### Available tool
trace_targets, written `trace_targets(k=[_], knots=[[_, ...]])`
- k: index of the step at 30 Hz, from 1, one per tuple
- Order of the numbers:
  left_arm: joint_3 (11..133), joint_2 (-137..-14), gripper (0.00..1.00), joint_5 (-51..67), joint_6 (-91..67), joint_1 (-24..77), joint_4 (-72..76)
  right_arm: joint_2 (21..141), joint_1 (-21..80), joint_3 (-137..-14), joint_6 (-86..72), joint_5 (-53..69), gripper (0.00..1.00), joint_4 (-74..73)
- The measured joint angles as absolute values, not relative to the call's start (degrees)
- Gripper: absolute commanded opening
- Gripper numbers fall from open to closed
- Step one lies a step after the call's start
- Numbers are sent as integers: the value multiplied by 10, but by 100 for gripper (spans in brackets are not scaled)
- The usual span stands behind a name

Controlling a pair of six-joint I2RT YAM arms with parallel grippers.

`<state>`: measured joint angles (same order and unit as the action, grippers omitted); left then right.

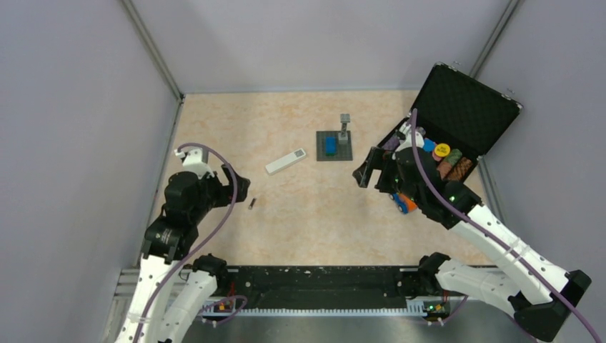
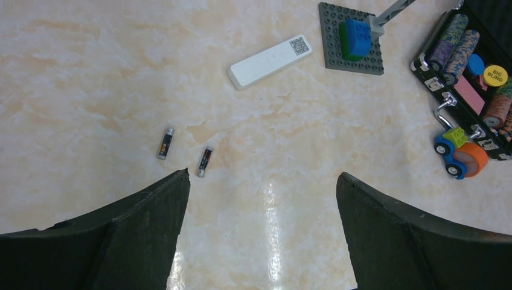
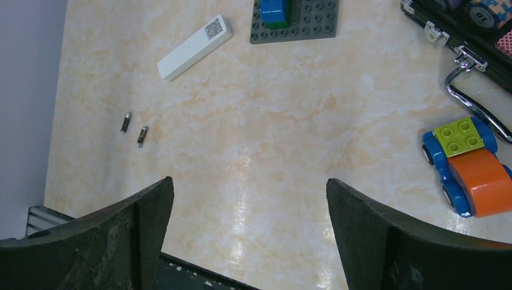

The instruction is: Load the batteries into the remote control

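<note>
The white remote control [image 1: 286, 161] lies flat at mid-table, and also shows in the left wrist view [image 2: 270, 61] and the right wrist view [image 3: 195, 47] with a small code patch at one end. Two slim dark batteries [image 2: 165, 143] [image 2: 205, 161] lie side by side on the table to its near left. The right wrist view shows both [image 3: 125, 122] [image 3: 142, 136]. The top view shows only one [image 1: 252, 204]. My left gripper [image 2: 262, 181] is open and empty, hovering just near of the batteries [image 1: 239, 187]. My right gripper [image 3: 249, 187] is open and empty, right of the remote [image 1: 368, 174].
A grey baseplate with a blue block [image 1: 334, 145] sits to the right of the remote. An open black case [image 1: 464, 114] with poker chips stands at the right. A toy car [image 1: 404, 203] sits under the right arm. Walls enclose the table on both sides.
</note>
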<state>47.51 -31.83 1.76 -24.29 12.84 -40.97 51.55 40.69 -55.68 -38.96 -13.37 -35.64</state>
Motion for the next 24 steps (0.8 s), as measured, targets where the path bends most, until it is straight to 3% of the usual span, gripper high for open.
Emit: trace_targets(k=[6, 11, 15, 20, 24], knots=[[467, -398, 96, 2, -195, 129, -348, 537, 406, -554, -387, -132, 91, -356], [520, -585, 94, -39, -118, 128, -322, 566, 406, -542, -390, -117, 91, -345], [573, -724, 94, 11, -45, 128, -316, 583, 406, -534, -391, -110, 91, -338], [627, -834, 82, 98, -9, 129, -279, 593, 406, -532, -391, -108, 91, -328], [677, -921, 79, 135, -10, 137, -234, 606, 406, -532, -391, -96, 91, -324]])
